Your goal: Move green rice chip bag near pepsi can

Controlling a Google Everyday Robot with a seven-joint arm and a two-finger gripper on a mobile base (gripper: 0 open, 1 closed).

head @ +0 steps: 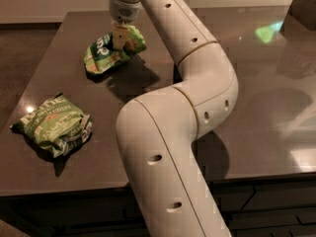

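Note:
The green rice chip bag (pixel 104 54) is bright green with a dark oval logo. It hangs tilted just above the dark table (pixel 59 48) at the far left and casts a shadow to its lower right. My gripper (pixel 119 37) comes down from above and is shut on the bag's upper right part. The pepsi can is not in view. My white arm (pixel 187 83) covers the middle of the table.
A duller olive-green chip bag (pixel 53 125) lies near the table's front left corner. A dark object (pixel 302 5) stands at the far right back. The table's front edge (pixel 74 189) runs along the bottom.

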